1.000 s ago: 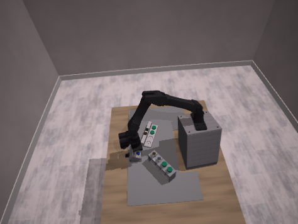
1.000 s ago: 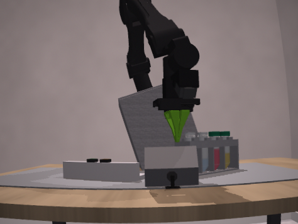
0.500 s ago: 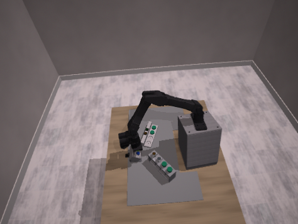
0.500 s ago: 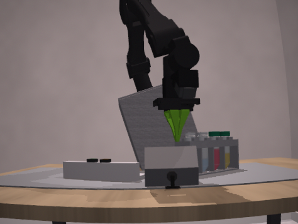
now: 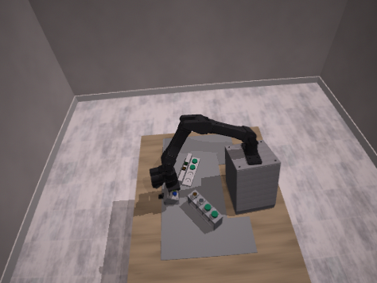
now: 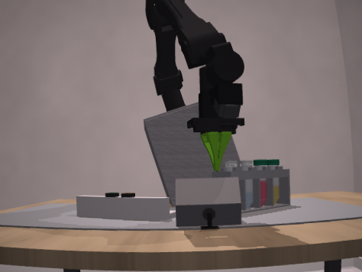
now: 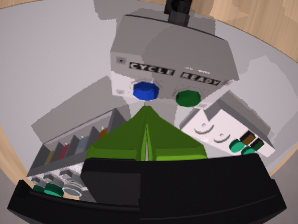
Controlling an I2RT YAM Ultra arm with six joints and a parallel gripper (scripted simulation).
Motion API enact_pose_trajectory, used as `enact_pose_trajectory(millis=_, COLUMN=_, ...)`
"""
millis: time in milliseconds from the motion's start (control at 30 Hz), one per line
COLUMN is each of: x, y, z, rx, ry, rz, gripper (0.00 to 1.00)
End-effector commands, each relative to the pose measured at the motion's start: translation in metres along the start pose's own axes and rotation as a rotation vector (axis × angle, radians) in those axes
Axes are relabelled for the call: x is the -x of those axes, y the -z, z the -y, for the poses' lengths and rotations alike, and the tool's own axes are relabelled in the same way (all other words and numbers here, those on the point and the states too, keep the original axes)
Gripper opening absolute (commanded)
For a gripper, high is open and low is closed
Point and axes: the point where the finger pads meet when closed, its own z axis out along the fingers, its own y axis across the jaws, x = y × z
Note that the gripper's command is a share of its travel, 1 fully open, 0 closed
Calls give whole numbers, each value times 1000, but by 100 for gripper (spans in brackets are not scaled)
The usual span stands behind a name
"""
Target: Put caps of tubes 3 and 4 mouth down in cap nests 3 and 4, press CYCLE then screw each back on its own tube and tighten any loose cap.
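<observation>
My gripper (image 6: 216, 167) is shut and empty, its green fingers pointing straight down just above the small key desk (image 6: 208, 199). In the wrist view the fingertips (image 7: 147, 115) sit right by the blue CYCLE key (image 7: 144, 91), with the green READY key (image 7: 188, 98) beside it. The decapping station (image 5: 204, 207) holds two open tubes (image 5: 197, 196) and two tubes with green caps (image 5: 211, 211). The cap tray (image 5: 191, 171) holds two green caps (image 5: 193, 164) in its nests; its other two nests (image 5: 188, 177) are empty. The tray's lamps (image 7: 249, 139) look dull, not plainly lit.
A tall grey block (image 5: 252, 180) carries the arm's base at the right of the table. A grey mat (image 5: 207, 230) lies under the station and desk. The wooden table's front edge (image 6: 183, 244) runs close in front of the key desk.
</observation>
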Motion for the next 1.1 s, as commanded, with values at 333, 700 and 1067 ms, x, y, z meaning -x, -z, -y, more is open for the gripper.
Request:
enact_pose_trajectory(millis=333, x=11, y=-5, z=-2, rx=0, ry=1, rz=34, gripper=0)
enact_pose_trajectory(millis=700, x=11, y=-5, z=-2, rx=0, ry=1, rz=34, gripper=0)
enact_pose_trajectory(millis=1067, x=10, y=-7, z=-1, rx=0, ry=1, rz=34, gripper=0)
